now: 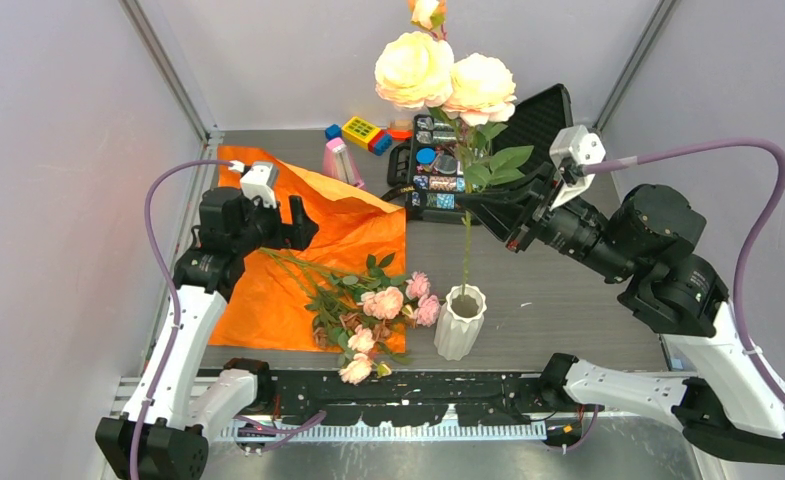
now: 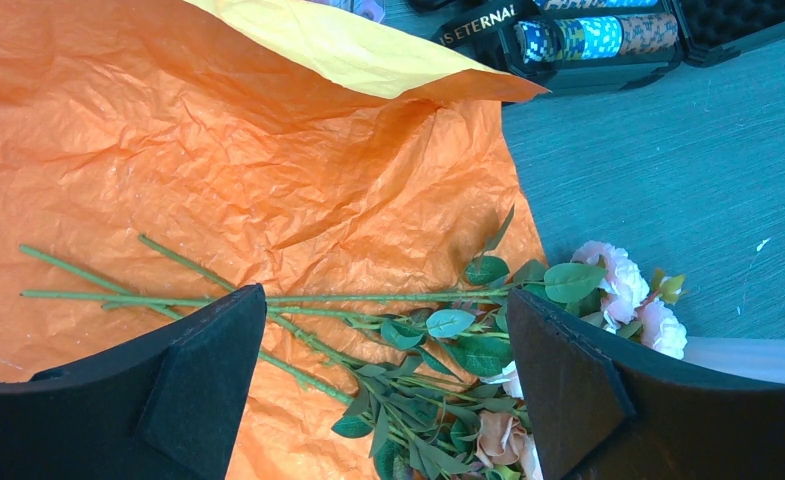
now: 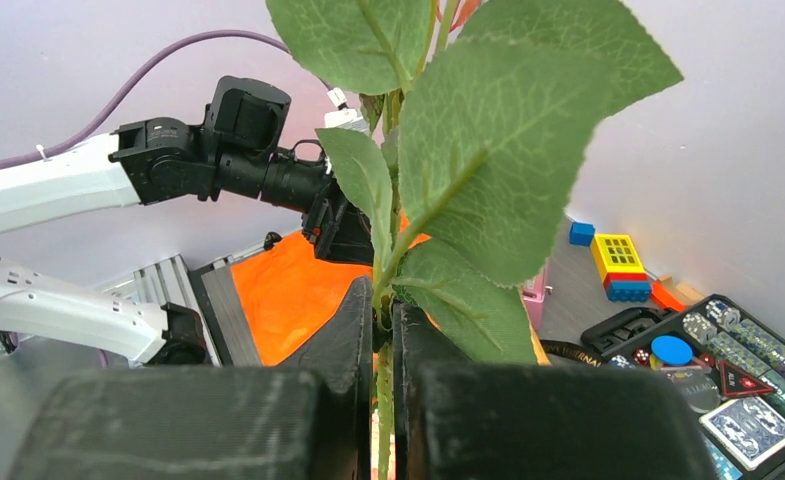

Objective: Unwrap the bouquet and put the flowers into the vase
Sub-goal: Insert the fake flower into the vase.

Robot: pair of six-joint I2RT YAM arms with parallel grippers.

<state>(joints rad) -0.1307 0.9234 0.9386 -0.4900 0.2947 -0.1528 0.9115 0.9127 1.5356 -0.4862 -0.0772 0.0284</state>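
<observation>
The bouquet lies unwrapped, its orange paper (image 1: pixel 268 290) (image 2: pixel 218 150) spread flat on the left of the table. Loose flowers (image 1: pixel 373 300) (image 2: pixel 438 340) with green stems and pink and peach heads rest across the paper's right edge. My left gripper (image 1: pixel 295 224) (image 2: pixel 385 297) hangs open over their stems, holding nothing. The white ribbed vase (image 1: pixel 460 322) stands upright to the right of them. My right gripper (image 1: pixel 480 206) (image 3: pixel 383 300) is shut on the stem of a tall cream rose (image 1: pixel 443 75), whose lower end reaches into the vase.
A black open case (image 1: pixel 543 120) with cards and chips sits at the back, right of the paper. A pink object (image 1: pixel 338 158) and toy bricks (image 1: pixel 361 132) (image 3: pixel 618 262) stand near the back wall. Grey walls close in both sides.
</observation>
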